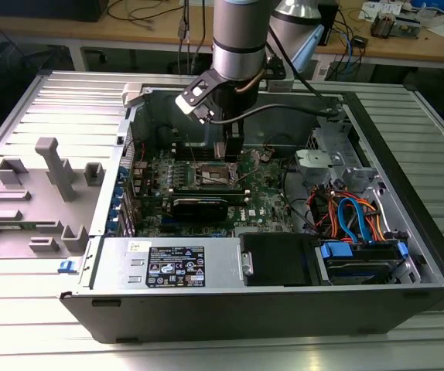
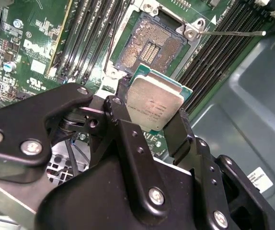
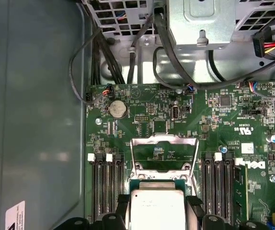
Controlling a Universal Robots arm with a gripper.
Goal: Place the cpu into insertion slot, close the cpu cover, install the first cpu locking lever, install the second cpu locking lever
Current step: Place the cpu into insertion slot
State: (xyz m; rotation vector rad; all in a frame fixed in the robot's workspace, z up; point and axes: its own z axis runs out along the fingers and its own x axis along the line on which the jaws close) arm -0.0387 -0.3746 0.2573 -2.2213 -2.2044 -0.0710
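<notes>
Gripper (image 2: 152,117) pinches the cpu (image 2: 155,106) by two opposite edges, one black finger (image 2: 122,120) on each side; the dull silver lid faces the second wrist view's camera and the green substrate edge shows around it. The cpu is held clear of the insertion slot (image 2: 149,48), at its edge, not seated; the slot's contact field is bare and uncovered. In the first wrist view the cpu (image 3: 157,208) sits between the fingers (image 3: 195,213), and the cpu cover (image 3: 164,139) stands swung up off the slot, open, with green motherboard (image 3: 176,110) visible through its cut-out. A thin locking lever (image 2: 233,33) sticks out sideways from the slot's corner, unlatched. Black memory slots (image 2: 87,38) run along both flanks of the insertion slot. A coin battery (image 3: 117,109) lies beyond the raised cover, away from the slot. In the exterior view the arm reaches down into the open computer case (image 1: 408,232), gripper (image 1: 232,151) just above the insertion slot (image 1: 210,175).
</notes>
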